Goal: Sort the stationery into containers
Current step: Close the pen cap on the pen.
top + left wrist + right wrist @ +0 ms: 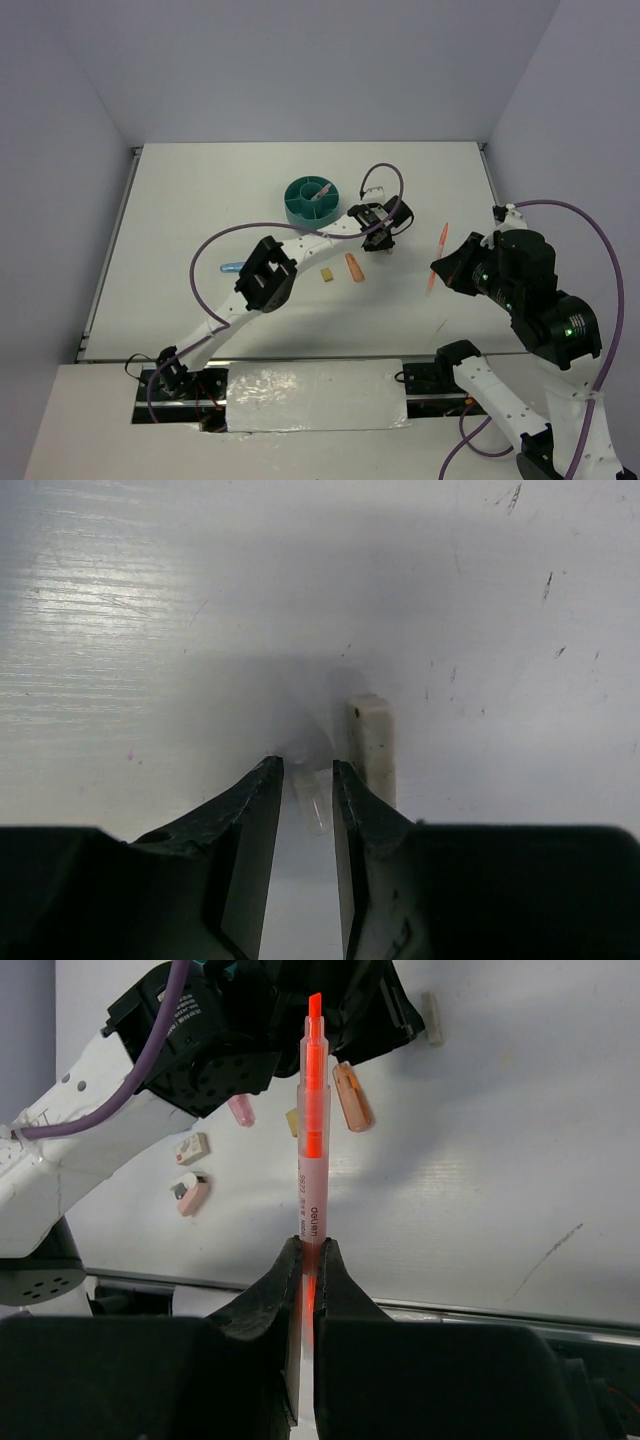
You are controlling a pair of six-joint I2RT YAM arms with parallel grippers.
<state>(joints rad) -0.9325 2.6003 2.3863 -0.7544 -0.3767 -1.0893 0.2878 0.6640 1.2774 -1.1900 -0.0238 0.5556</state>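
My right gripper (310,1249) was clenched on the lower barrel of a pen (312,1130), which stood over the table's right half with its orange tip pointing away from me. My left gripper (308,772) was low over the table's centre, jaws narrowly apart around a small clear piece (311,798); I could not tell whether they pinched it. A white block (370,742) lay just outside one finger. An orange capsule (354,267) and a tan block (326,275) lay nearer the near edge. The tub (298,214) sat towards the far edge.

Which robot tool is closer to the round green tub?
Left. The left tool sits just right of the tub; the right tool, gripping an orange pen, is much farther right.
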